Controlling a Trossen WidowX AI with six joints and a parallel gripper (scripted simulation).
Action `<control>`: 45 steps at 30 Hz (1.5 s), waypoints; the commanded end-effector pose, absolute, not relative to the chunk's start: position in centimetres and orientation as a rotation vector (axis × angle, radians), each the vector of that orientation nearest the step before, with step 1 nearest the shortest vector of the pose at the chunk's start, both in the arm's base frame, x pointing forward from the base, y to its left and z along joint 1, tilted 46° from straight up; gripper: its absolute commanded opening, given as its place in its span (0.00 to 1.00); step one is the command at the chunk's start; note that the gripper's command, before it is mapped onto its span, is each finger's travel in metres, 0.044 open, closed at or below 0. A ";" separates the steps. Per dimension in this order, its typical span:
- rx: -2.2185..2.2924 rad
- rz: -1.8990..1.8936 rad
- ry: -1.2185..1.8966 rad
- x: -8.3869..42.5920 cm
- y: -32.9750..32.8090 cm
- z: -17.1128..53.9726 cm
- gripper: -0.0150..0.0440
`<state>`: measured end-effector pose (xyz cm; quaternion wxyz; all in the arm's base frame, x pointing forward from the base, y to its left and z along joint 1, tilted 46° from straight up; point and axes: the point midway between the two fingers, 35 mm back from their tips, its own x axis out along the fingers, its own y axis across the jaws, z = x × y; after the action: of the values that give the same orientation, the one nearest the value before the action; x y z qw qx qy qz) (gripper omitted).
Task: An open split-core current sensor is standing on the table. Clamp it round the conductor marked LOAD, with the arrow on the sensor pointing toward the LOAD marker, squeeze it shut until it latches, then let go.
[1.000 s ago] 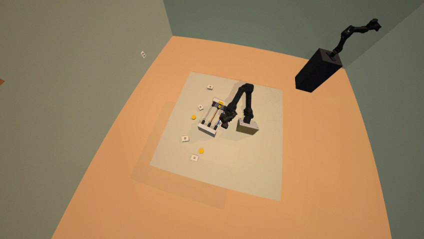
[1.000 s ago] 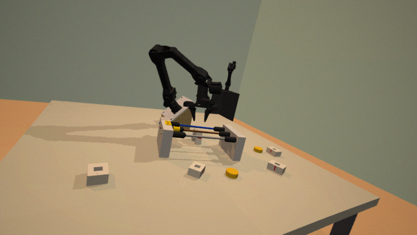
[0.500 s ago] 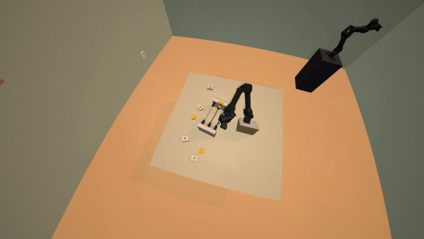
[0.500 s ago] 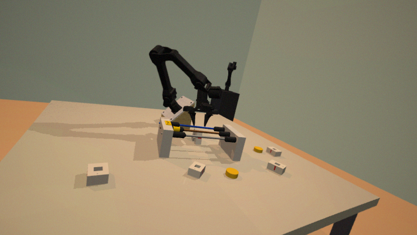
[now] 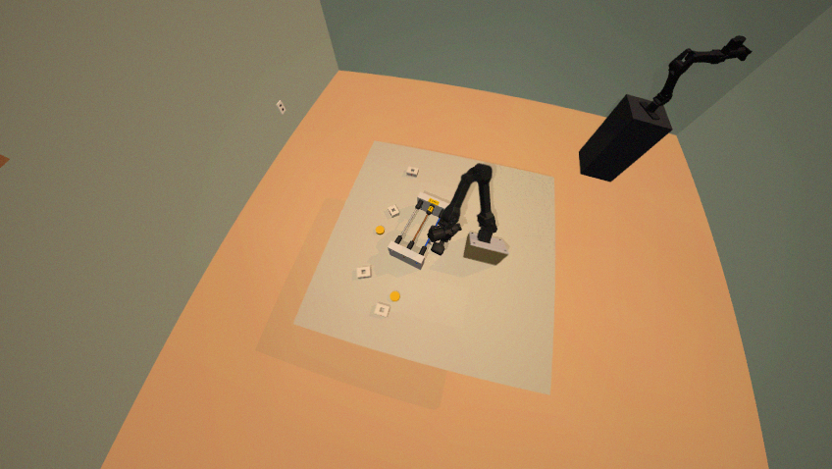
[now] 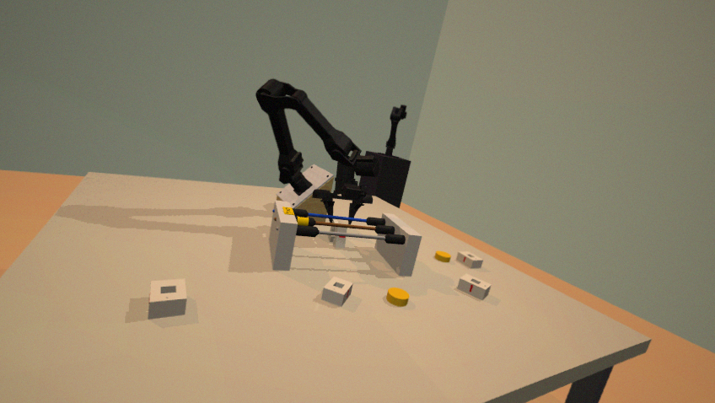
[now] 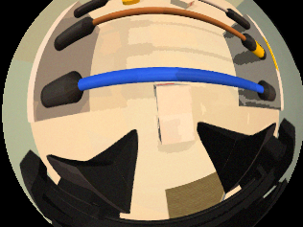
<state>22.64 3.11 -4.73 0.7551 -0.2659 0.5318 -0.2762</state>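
The fixture has two white end blocks [image 6: 282,242] [image 6: 403,246] [image 5: 404,252] with three conductors strung between them: blue [image 6: 337,217] [image 7: 168,75], brown [image 6: 345,226] [image 7: 163,11] and grey [image 6: 350,233]. The brown conductor carries a yellow sleeve [image 6: 303,220] [image 7: 259,48] at the end near the yellow label [image 6: 287,210]. The white current sensor [image 7: 174,111] [image 6: 339,242] stands on the table between the blocks, below the conductors. My gripper [image 6: 342,212] [image 7: 168,129] [image 5: 436,241] is partly open and empty. It hangs just beside the blue conductor, over the sensor, with one finger to each side of it in the wrist view.
Small white boxes [image 6: 167,298] [image 6: 336,291] [image 6: 470,259] [image 6: 473,286] and two yellow discs [image 6: 397,296] [image 6: 442,256] lie around the fixture. The arm's base block [image 6: 310,182] stands behind the fixture. A black box [image 6: 388,177] with a camera arm stands beyond the table.
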 end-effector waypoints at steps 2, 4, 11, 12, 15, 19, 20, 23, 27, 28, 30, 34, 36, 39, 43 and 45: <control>-0.580 -0.602 1.160 22.6 3.1 -4.7 0.66; -0.580 -0.602 1.160 22.6 3.1 -4.7 0.64; -0.580 -0.602 1.160 22.6 3.1 -4.7 0.56; -0.580 -0.602 1.160 22.6 3.1 -4.7 0.55; -0.580 -0.602 1.160 22.6 3.1 -4.7 0.51; -0.580 -0.602 1.160 22.6 3.1 -4.7 0.47; -0.582 -0.603 1.159 22.6 3.1 -4.7 0.42; -0.590 -0.604 1.158 22.6 3.2 -4.5 0.29; -0.590 -0.603 1.158 22.6 3.2 -4.5 0.25; -0.590 -0.603 1.158 22.4 3.2 -4.5 0.25; -0.589 -0.602 1.159 21.9 3.4 -4.7 0.25; -0.589 -0.601 1.160 20.2 3.6 -4.9 0.25; -0.589 -0.602 1.160 19.3 3.7 -5.1 0.25; -0.590 -0.603 1.160 18.6 3.7 -5.1 0.25; -0.590 -0.603 1.160 18.7 3.6 -5.2 0.25; -0.590 -0.603 1.160 18.7 3.5 -5.4 0.25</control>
<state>18.78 3.59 -5.18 0.7541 -0.2718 0.5305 -0.2758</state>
